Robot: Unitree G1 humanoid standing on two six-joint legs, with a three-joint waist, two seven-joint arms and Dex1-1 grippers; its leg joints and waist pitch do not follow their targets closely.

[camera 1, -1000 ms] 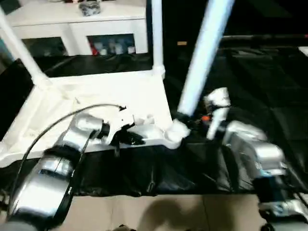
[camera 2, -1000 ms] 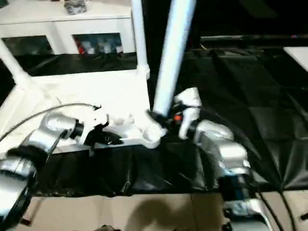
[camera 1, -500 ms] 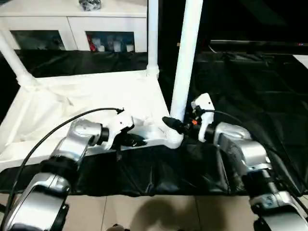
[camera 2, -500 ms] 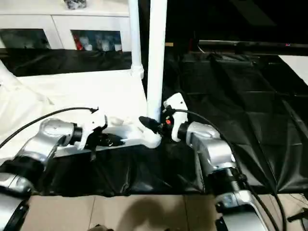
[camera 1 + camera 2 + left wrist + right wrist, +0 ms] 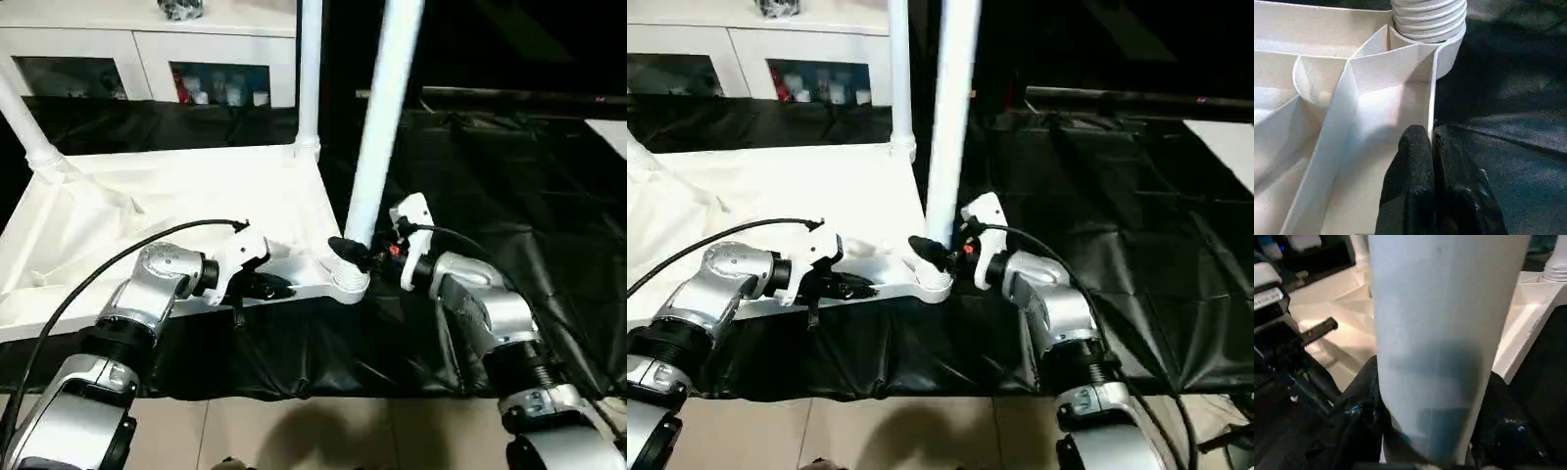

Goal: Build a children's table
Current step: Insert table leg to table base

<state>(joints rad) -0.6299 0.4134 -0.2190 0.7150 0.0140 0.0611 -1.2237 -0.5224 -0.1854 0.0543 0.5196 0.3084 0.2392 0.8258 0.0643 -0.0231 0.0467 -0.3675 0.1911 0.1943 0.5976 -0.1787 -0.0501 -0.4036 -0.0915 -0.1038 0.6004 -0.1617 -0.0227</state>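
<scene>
- Head view: the tabletop (image 5: 186,211) lies upside down on the black-draped counter (image 5: 509,186). My right hand (image 5: 345,254) grasps a leg (image 5: 384,117) standing in the near corner socket (image 5: 345,284). I'd keep that leg plumb while seating it.
- Left wrist: my left hand (image 5: 1432,142) is clenched on the tabletop's rim (image 5: 1431,98), bracing it. I'll hold firm.
- Right wrist: fingers (image 5: 1359,396) flank the leg; I'd press straight down, no twist sideways.

A black sheet (image 5: 509,186) carries the upturned white tabletop (image 5: 176,211).
</scene>
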